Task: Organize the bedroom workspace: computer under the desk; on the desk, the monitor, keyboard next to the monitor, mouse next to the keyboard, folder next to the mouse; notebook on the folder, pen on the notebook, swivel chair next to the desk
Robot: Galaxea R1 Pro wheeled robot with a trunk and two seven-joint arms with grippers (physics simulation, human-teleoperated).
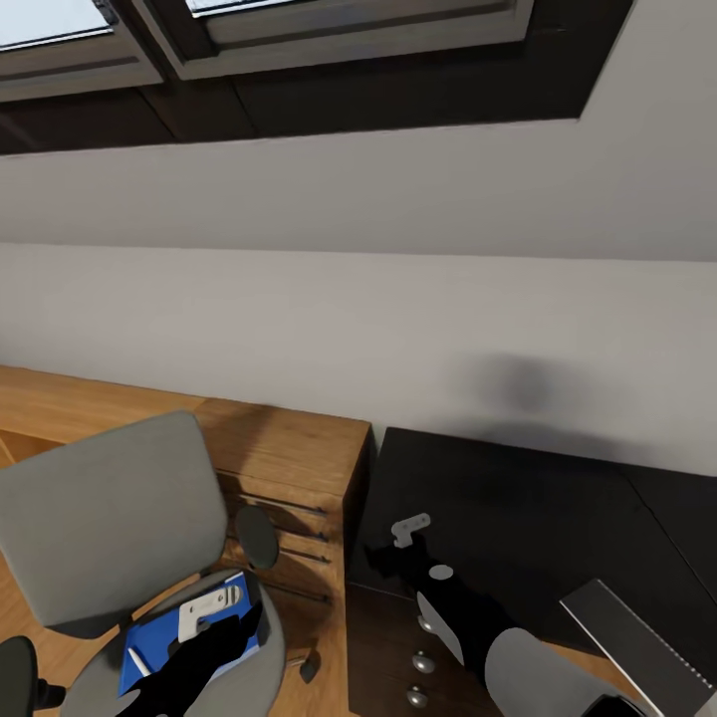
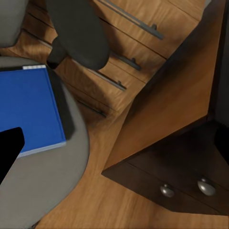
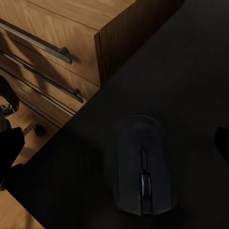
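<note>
Right arm [image 1: 468, 617]: matte black casing, widening near the camera into a rounded light grey shell [image 1: 543, 672]. A small round grey cap [image 1: 440, 573] sits on the black segment. At its far end, a pale grey angular bracket [image 1: 410, 526] with small round holes tops the right claw [image 1: 383, 558].

Left arm [image 1: 189, 662]: the same black casing, carrying a pale grey L-shaped bracket [image 1: 207, 607] with small holes. Left claw fingertip [image 2: 9, 145] shows as a flat matte black slab, unmarked.
</note>
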